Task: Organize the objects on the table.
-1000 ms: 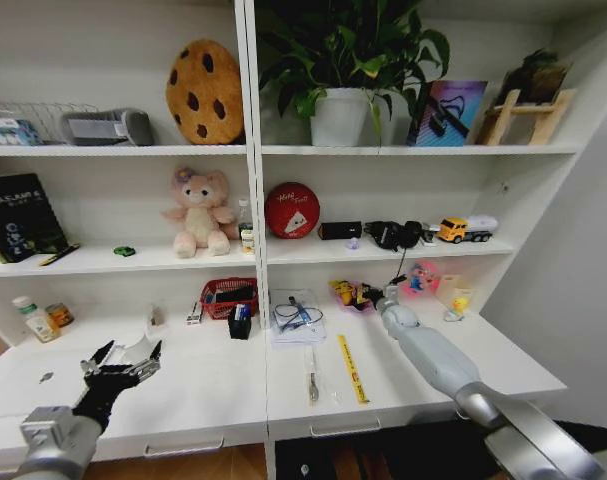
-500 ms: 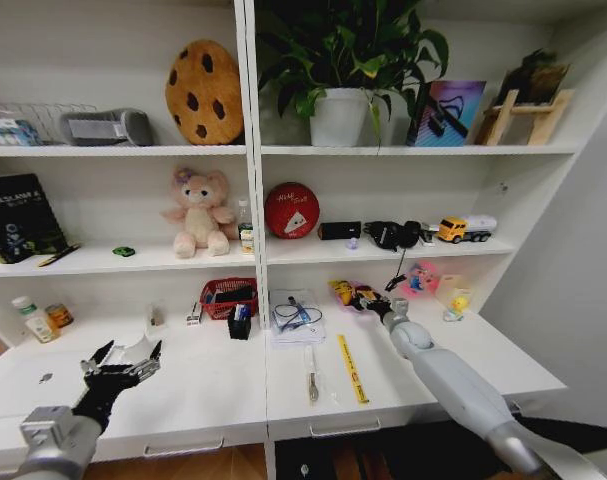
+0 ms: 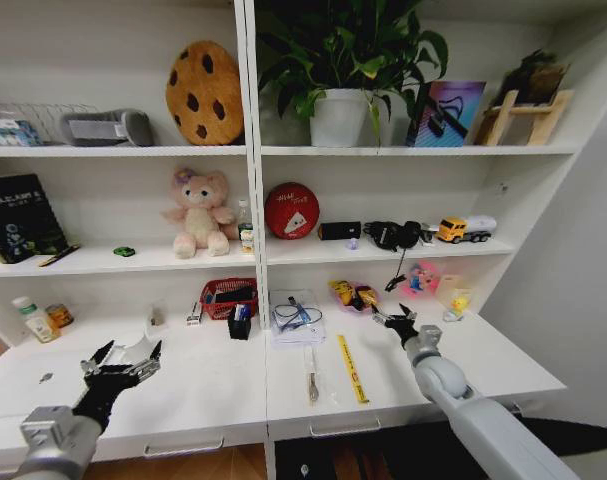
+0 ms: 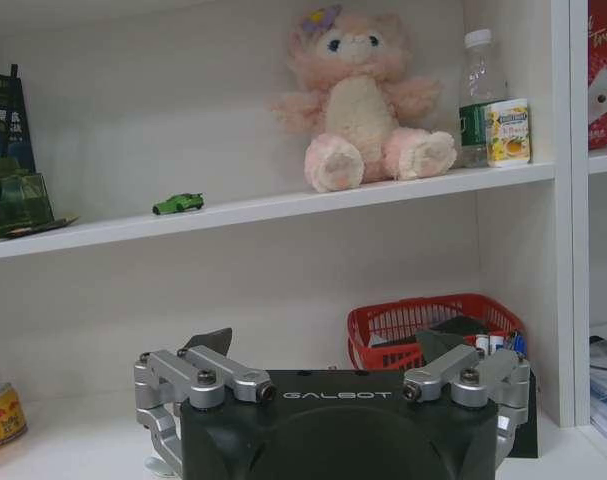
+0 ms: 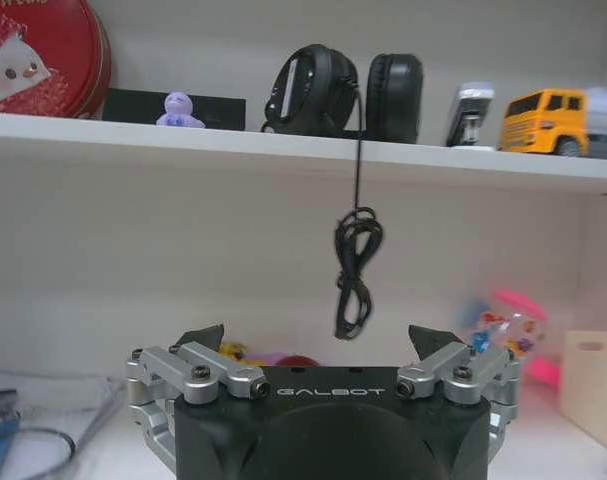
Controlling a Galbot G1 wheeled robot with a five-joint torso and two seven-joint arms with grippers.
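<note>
Right gripper (image 3: pixel 396 321) spread empty above the table (image 3: pixel 503 352), yellow ruler (image 3: pixel 351 368) beside; left gripper (image 3: pixel 121 358) spread, parked

The white bench (image 3: pixel 403 375) carries a red basket (image 3: pixel 228 297) (far, near the middle), a yellow ruler (image 3: pixel 352 368) and slim pen (image 3: pixel 311 385) nearer, a green-capped bottle (image 3: pixel 35 319) far left.
</note>
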